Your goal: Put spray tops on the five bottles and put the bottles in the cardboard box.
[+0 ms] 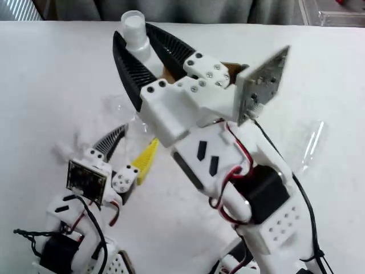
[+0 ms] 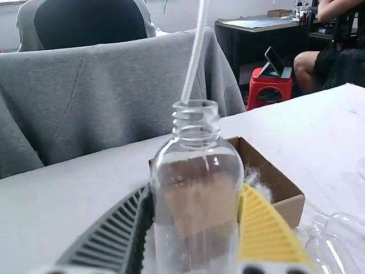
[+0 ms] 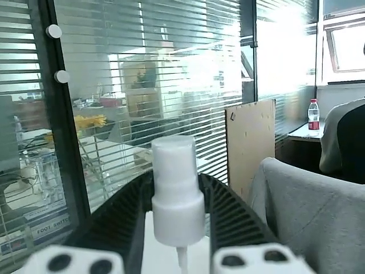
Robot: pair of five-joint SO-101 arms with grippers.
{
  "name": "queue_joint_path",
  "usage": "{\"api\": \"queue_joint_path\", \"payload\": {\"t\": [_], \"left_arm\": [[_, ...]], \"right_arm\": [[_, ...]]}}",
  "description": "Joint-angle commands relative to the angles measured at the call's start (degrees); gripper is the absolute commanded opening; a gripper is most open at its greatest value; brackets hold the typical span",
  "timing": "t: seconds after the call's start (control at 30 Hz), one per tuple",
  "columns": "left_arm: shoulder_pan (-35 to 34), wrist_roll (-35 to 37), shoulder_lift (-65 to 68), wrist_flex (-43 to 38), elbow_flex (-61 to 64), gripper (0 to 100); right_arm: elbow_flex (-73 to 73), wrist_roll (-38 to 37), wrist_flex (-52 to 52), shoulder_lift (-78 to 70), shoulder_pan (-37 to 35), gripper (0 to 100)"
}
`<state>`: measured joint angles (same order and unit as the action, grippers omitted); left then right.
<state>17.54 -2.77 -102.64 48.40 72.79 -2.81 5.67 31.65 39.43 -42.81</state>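
So the left hand [image 2: 195, 197] is clenched around a clear bottle [image 2: 197, 165], grey finger on one side and yellow finger on the other. The bottle stands upright left of the middle of the tabletop [image 1: 45, 68]. The right hand [image 3: 177, 185] is gripping a white spray top [image 3: 174, 157] between its two black fingers, nozzle end up, and it's held well up above the bottle. In the high view it sits near the far edge, left of the middle. The spray top's thin tube [image 2: 194, 51] hangs straight down and its lower end is already at the rim of the bottle's open neck, though the cap part itself is still clear of the threads.

The cardboard box [image 2: 279, 191] sits open on the tabletop just behind the held bottle, on the far side of it. There's something white and fluffy inside; can't really tell what it is. Another clear bottle [image 1: 311, 142] is lying on its side toward the right edge of the tabletop, well apart from both hands.
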Motion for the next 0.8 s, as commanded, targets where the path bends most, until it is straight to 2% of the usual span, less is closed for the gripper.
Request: {"api": "queue_joint_path", "payload": {"t": [0.0,0.23,0.47,0.77], "left_arm": [[0.2,0.2,-0.7,-1.4,-0.3,8],[0.2,0.1,-0.7,-1.3,-0.3,8],[0.1,0.2,-0.7,-1.3,-0.2,8],[0.2,0.2,-0.7,-1.3,-0.2,8]], "right_arm": [[0.0,-0.7,-2.0,0.3,0.0,1.5],[0.0,-0.8,-1.9,0.5,0.4,1.5],[-0.1,-0.7,0.0,0.5,5.1,1.5],[0.2,-0.4,0.9,2.0,5.0,1.5]]}}
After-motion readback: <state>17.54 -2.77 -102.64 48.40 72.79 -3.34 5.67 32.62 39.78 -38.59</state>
